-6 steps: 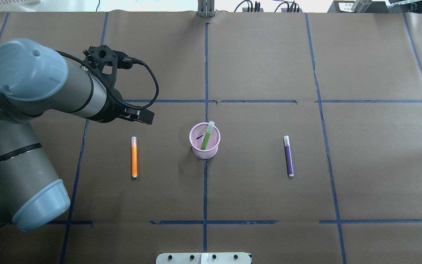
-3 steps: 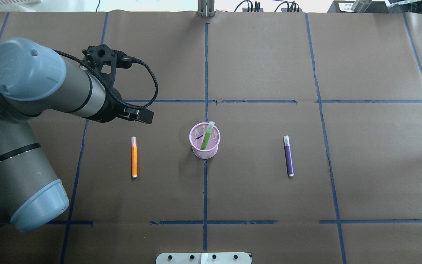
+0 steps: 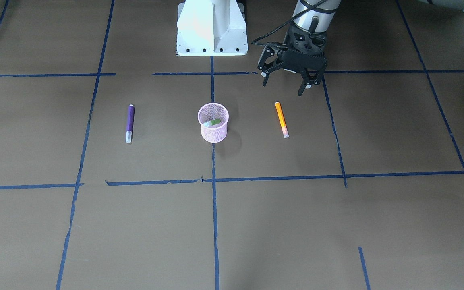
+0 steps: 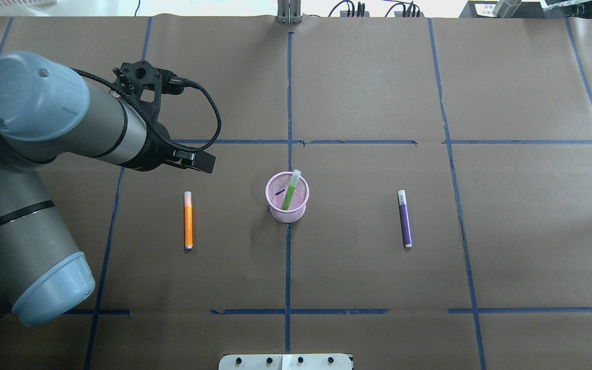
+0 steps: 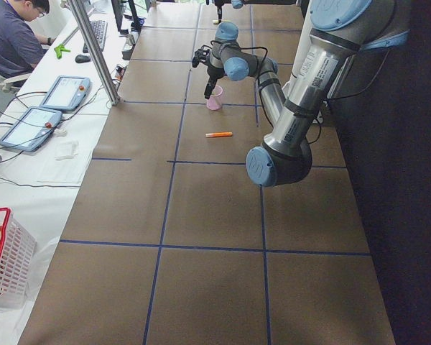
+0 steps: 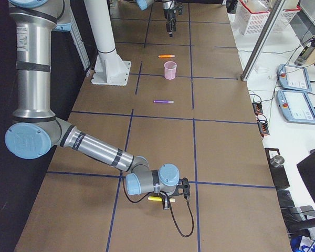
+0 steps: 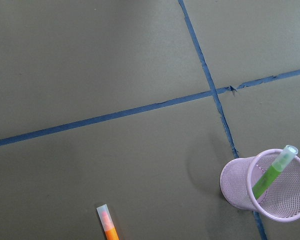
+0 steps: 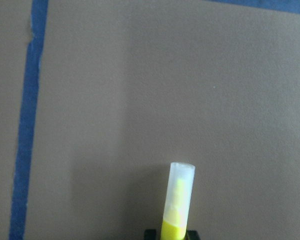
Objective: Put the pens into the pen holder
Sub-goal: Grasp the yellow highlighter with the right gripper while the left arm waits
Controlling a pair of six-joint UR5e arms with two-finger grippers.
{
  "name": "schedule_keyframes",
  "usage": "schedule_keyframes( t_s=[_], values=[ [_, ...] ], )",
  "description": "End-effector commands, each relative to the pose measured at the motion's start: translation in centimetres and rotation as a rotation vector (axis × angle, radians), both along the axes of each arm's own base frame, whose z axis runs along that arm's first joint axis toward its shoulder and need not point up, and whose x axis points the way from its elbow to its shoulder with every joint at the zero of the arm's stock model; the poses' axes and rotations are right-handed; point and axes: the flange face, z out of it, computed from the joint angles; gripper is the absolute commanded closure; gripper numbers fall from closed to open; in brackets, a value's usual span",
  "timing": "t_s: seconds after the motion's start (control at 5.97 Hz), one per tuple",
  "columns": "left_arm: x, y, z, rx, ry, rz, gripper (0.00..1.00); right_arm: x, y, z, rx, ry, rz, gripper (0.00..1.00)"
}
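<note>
Front-facing view: left end effector (image 3: 282, 88) hangs over the table (image 3: 336, 225), fingers spread wide, nothing between them. It sits between the white base (image 3: 212, 28) and the orange pen (image 3: 281, 119), not touching the pen. Orange pen flat, right of pen holder (image 3: 214, 133). Purple pen (image 3: 129, 123) flat, left of it. Both well apart from the holder. Green pen (image 3: 214, 121) inside pen holder, leaning.

Overhead: pen holder (image 4: 285, 210) mid-table on a blue tape line (image 4: 288, 267), green pen's cap end over its far rim. Orange pen (image 4: 188, 221) left, purple pen (image 4: 405, 220) right, cap ends pointing far. Left wrist partly hides its end effector.

Left side view: orange pen (image 5: 219, 134) lies nearer than pen holder (image 5: 215, 100).

Right side view: right end effector (image 6: 167, 202) low at the near end of the table, far from pen holder, yellow pen (image 6: 154, 199) at it.

Left wrist: pen holder (image 7: 240, 187) lower right, green pen in it. Orange pen's cap end at bottom edge.

Right wrist: yellow pen (image 8: 179, 200) sticks out from dark end effector parts closing on it.
</note>
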Motion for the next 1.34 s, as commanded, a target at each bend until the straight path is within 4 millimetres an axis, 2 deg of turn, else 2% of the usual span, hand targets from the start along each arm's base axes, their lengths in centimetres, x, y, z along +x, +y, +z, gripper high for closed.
schedule_keyframes(
  t_s=[0.0,0.17,0.34,0.5,0.84,1.01,1.17],
  values=[
    [0.0,0.1,0.0,0.001,0.001,0.001,0.00,-0.1,0.1,0.2,-0.001,0.012,-0.003,0.80],
    [0.0,0.1,0.0,0.001,0.001,0.001,0.00,-0.1,-0.1,0.0,0.014,0.009,-0.012,0.97],
    [0.1,0.0,0.0,0.001,0.001,0.001,0.00,-0.3,-1.2,-1.6,0.119,-0.009,-0.029,0.99],
    [0.1,0.0,0.0,0.001,0.001,0.001,0.00,-0.7,-2.7,-5.3,0.231,-0.042,-0.024,0.98],
    [0.1,0.1,0.1,-0.002,-0.001,0.003,0.00,-1.9,-7.5,-16.3,0.443,-0.120,-0.039,0.97],
    [0.2,0.0,0.6,-0.022,-0.024,0.005,0.00,-2.4,-8.0,-20.5,0.502,-0.184,-0.056,0.95],
    [0.2,0.2,1.3,-0.065,-0.055,0.028,0.00,-2.5,-8.1,-24.5,0.516,-0.220,-0.009,0.98]
  ],
)
